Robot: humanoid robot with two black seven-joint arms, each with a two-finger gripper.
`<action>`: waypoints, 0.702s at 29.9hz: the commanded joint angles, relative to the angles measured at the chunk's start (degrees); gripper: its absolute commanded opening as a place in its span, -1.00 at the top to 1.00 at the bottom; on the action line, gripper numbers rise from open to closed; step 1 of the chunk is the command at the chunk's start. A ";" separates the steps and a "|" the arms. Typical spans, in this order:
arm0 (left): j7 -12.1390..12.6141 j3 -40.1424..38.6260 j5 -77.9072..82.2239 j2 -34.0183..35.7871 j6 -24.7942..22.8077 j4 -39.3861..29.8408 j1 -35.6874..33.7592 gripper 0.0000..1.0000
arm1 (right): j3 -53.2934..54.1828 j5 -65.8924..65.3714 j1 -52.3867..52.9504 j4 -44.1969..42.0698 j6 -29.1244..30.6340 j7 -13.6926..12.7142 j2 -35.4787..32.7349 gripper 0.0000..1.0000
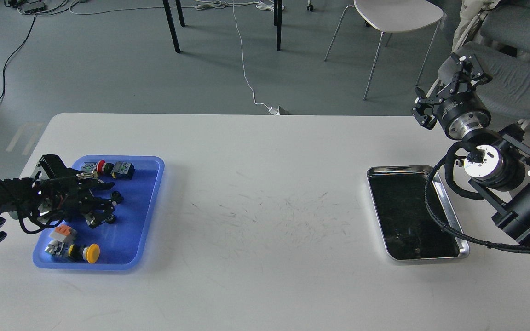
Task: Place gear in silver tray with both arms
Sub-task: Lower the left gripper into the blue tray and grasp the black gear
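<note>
The silver tray (399, 169) lies on the right of the white table with nothing in it. Two small black gears (117, 198) (110, 219) lie in the blue plastic tray (158, 184) at the left. My left gripper (107, 203) is low over the blue tray, its jaws spread, with the upper gear at its fingertips; I cannot tell whether they touch. My right gripper (446, 88) is open and empty, raised above the table's far right corner, behind the silver tray.
The blue tray also holds a red push-button (101, 166), a yellow push-button (92, 253), an orange-and-grey connector (63, 232) and other small parts. My right arm's cable (435, 216) hangs over the silver tray's right rim. A chair (396, 16) stands beyond the table.
</note>
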 commanded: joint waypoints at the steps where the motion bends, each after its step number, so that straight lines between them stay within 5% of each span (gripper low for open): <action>1: 0.00 0.03 -0.03 -0.33 0.00 0.01 0.22 0.34 | 0.00 -0.07 0.00 0.00 -0.01 0.01 -0.02 -0.99; 10: 0.00 0.21 0.32 -0.25 0.00 -0.07 0.66 0.66 | -0.09 -0.07 -0.08 0.00 -0.01 0.01 0.07 -0.99; 21: 0.00 -0.58 -6.77 2.91 -3.60 -6.66 -2.14 0.80 | -1.23 -0.16 0.00 -0.35 0.08 0.01 -0.02 -0.99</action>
